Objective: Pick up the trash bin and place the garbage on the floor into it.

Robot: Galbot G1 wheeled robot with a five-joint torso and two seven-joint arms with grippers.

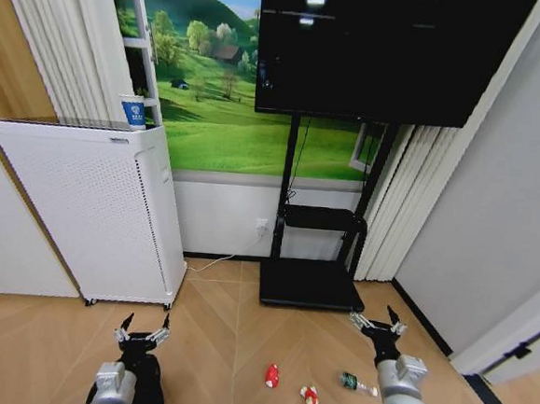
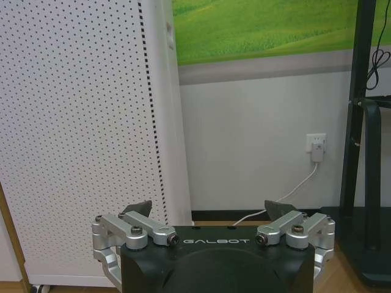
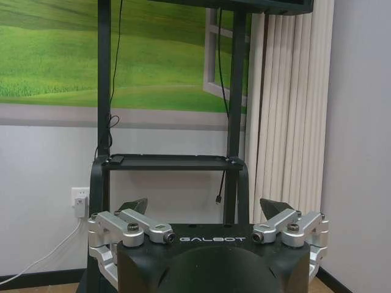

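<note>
The garbage lies on the herringbone wooden floor (image 1: 232,330): a red-and-white piece (image 1: 272,375), a second red-and-white piece (image 1: 309,397) and a small green bottle (image 1: 354,383). In the head view my left gripper (image 1: 143,329) hovers open and empty at lower left. Under its wrist a black rounded shape, the trash bin (image 1: 150,389), is mostly covered by the arm. My right gripper (image 1: 378,320) is open and empty at lower right, just beyond the green bottle. The left wrist view has my left gripper (image 2: 209,210) facing the wall. In the right wrist view my right gripper (image 3: 204,207) faces the TV stand.
A tall white perforated appliance (image 1: 92,207) on wheels stands at left against the wall. A black TV stand (image 1: 308,285) with a shelf and a large screen (image 1: 385,52) is ahead. A wall socket with a white cable (image 2: 316,148) sits between them. Curtains (image 1: 396,203) hang at right.
</note>
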